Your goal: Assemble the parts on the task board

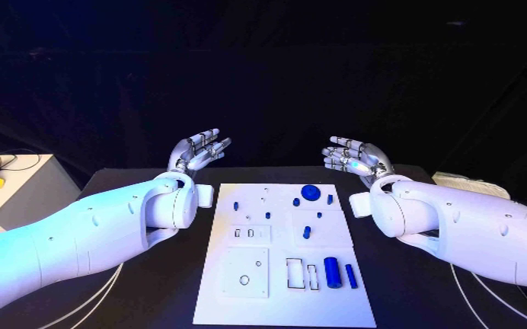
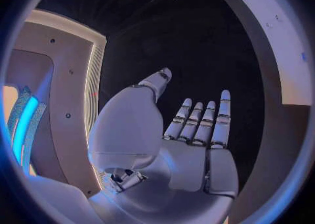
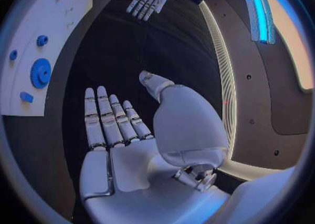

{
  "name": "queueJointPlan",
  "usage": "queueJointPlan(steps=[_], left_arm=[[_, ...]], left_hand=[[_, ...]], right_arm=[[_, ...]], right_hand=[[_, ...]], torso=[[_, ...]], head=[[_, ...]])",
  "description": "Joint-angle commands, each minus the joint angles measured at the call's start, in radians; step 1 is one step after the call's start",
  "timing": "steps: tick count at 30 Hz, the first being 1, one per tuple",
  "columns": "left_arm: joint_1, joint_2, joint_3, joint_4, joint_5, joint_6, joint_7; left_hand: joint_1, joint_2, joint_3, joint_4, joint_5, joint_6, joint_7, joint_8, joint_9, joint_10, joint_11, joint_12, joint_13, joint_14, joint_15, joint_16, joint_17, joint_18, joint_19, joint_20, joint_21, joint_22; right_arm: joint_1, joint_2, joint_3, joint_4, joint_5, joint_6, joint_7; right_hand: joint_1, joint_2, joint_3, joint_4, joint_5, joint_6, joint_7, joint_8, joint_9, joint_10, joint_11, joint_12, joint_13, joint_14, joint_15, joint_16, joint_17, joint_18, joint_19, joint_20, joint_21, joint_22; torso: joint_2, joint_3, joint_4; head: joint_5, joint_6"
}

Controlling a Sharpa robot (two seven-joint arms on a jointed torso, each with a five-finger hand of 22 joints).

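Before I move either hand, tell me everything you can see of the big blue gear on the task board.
The blue gear is a round, flat disc, plastic by its look, with fine teeth round its rim and a raised hub with a centre hole, clearest in the right wrist view. It lies flat near the task board's far edge, toward the right hand. Nothing touches it except the board.

The task board is white, lying on a black bench. On it sit blue parts: a round blue gear, a dark blue cylinder and a slimmer blue bar. Thin dark outlines mark rectangular recesses in the white plate. The left hand and right hand are silver, their fingers silvery with darker bands.
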State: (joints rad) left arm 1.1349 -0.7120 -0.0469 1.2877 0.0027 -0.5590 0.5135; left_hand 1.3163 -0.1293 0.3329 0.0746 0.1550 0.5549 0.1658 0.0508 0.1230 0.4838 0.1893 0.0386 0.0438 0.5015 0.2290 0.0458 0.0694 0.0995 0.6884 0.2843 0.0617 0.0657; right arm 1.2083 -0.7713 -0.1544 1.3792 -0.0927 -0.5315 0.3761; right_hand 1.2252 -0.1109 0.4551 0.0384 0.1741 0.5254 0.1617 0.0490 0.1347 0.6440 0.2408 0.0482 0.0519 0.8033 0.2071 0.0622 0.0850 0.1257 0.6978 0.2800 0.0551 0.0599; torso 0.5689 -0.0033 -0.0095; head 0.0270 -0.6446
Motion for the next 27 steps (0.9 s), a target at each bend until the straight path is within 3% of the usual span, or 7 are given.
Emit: queueJointPlan(steps=[1, 5, 6, 8, 10, 23, 27], left_arm=[[0.005, 0.006, -0.001, -0.012, -0.003, 0.111, 0.030], [0.006, 0.006, -0.001, -0.013, -0.003, 0.111, 0.030], [0.005, -0.017, -0.001, 0.007, -0.027, 0.109, 0.013], [0.005, -0.025, -0.001, 0.018, -0.038, 0.104, 0.009], [0.005, -0.035, -0.001, 0.034, -0.051, 0.103, 0.003], [0.013, -0.132, 0.005, 0.166, -0.137, 0.185, -0.047], [0.016, -0.165, 0.010, 0.221, -0.134, 0.202, -0.048]], left_hand=[[0.057, 0.005, -0.003, 0.013, 0.006, 0.037, 0.066, 0.011, 0.003, 0.049, 0.015, 0.010, 0.005, 0.069, 0.004, 0.014, 0.008, 0.026, 0.038, 0.005, 0.013, 0.005], [0.072, 0.010, -0.018, 0.026, 0.007, 0.092, 0.078, 0.023, 0.006, 0.134, 0.035, 0.015, 0.009, 0.256, -0.022, 0.047, 0.030, 0.053, 0.093, 0.003, 0.038, 0.013], [0.075, 0.011, -0.019, 0.029, 0.007, 0.104, 0.067, 0.024, 0.005, 0.208, 0.043, 0.024, 0.014, 0.320, -0.028, 0.068, 0.040, 0.064, 0.121, 0.003, 0.054, 0.018], [0.078, 0.013, -0.018, 0.031, 0.007, 0.143, 0.056, 0.031, 0.008, 0.337, 0.047, 0.041, 0.022, 0.351, -0.032, 0.083, 0.047, 0.071, 0.144, 0.003, 0.067, 0.022], [0.082, 0.012, -0.008, 0.030, 0.007, 0.275, 0.070, 0.064, 0.027, 0.416, 0.015, 0.066, 0.024, 0.448, -0.065, 0.135, 0.081, 0.085, 0.216, -0.013, 0.114, 0.040], [0.077, -0.047, 0.128, 0.005, 0.003, 0.383, 0.032, 0.115, 0.039, 0.646, -0.057, 0.048, 0.026, 0.725, -0.172, 0.382, 0.347, 0.079, 0.390, -0.134, 0.406, 0.208], [0.054, -0.065, 0.176, -0.001, 0.002, 0.381, 0.025, 0.110, 0.042, 0.677, -0.071, 0.032, 0.028, 0.718, -0.188, 0.568, 0.500, 0.075, 0.386, -0.158, 0.606, 0.347]], right_arm=[[0.015, 0.003, -0.011, -0.019, -0.086, 0.168, -0.072], [0.025, 0.004, -0.021, -0.031, -0.097, 0.192, -0.084], [0.031, -0.008, -0.020, -0.044, -0.340, 0.158, -0.061], [0.035, -0.009, -0.020, -0.047, -0.406, 0.152, -0.065], [0.040, -0.010, -0.019, -0.050, -0.488, 0.143, -0.072], [0.087, -0.006, -0.014, -0.047, -0.974, 0.182, -0.222], [0.099, -0.003, -0.013, -0.034, -1.123, 0.197, -0.289]], right_hand=[[0.069, -0.002, 0.020, -0.020, -0.004, 0.093, 0.124, 0.020, 0.012, 0.118, -0.003, 0.012, 0.007, 0.105, -0.009, 0.022, 0.009, 0.038, 0.108, 0.007, 0.022, 0.009], [0.086, -0.005, 0.024, -0.032, -0.025, 0.223, 0.108, 0.048, 0.029, 0.259, -0.023, 0.024, 0.013, 0.179, -0.034, 0.043, 0.016, 0.058, 0.187, 0.000, 0.049, 0.016], [0.086, -0.006, 0.025, -0.030, -0.031, 0.288, 0.099, 0.063, 0.040, 0.301, -0.036, 0.034, 0.015, 0.232, -0.051, 0.068, 0.025, 0.059, 0.235, -0.016, 0.073, 0.024], [0.088, -0.011, 0.028, -0.028, -0.035, 0.339, 0.091, 0.074, 0.045, 0.335, -0.046, 0.035, 0.013, 0.264, -0.063, 0.078, 0.029, 0.059, 0.267, -0.028, 0.086, 0.025], [0.093, -0.017, 0.034, -0.029, -0.036, 0.367, 0.081, 0.083, 0.046, 0.375, -0.058, 0.039, 0.013, 0.304, -0.078, 0.094, 0.038, 0.060, 0.301, -0.043, 0.101, 0.029], [0.114, -0.070, 0.063, -0.041, -0.016, 0.477, 0.013, 0.103, 0.049, 0.577, -0.148, 0.015, 0.016, 0.695, -0.213, 0.454, 0.314, 0.051, 0.622, -0.193, 0.438, 0.215], [0.101, -0.096, 0.123, -0.025, -0.018, 0.486, 0.002, 0.100, 0.066, 0.598, -0.154, 0.015, 0.019, 0.701, -0.217, 0.983, 0.769, -0.013, 0.716, -0.196, 0.944, 0.768]], torso=[[0.001, -0.0001, -0.0003], [0.001, -0.0001, -0.0003], [0.009, 0.0014, -0.0031], [0.014, 0.0015, -0.0019], [0.021, 0.0020, 0.0000], [0.076, 0.0049, 0.0134], [0.093, 0.0030, 0.0181]], head=[[0.000, 0.000], [0.000, 0.000], [-0.018, -0.026], [-0.019, -0.027], [-0.021, -0.030], [-0.044, -0.031], [-0.051, -0.031]])
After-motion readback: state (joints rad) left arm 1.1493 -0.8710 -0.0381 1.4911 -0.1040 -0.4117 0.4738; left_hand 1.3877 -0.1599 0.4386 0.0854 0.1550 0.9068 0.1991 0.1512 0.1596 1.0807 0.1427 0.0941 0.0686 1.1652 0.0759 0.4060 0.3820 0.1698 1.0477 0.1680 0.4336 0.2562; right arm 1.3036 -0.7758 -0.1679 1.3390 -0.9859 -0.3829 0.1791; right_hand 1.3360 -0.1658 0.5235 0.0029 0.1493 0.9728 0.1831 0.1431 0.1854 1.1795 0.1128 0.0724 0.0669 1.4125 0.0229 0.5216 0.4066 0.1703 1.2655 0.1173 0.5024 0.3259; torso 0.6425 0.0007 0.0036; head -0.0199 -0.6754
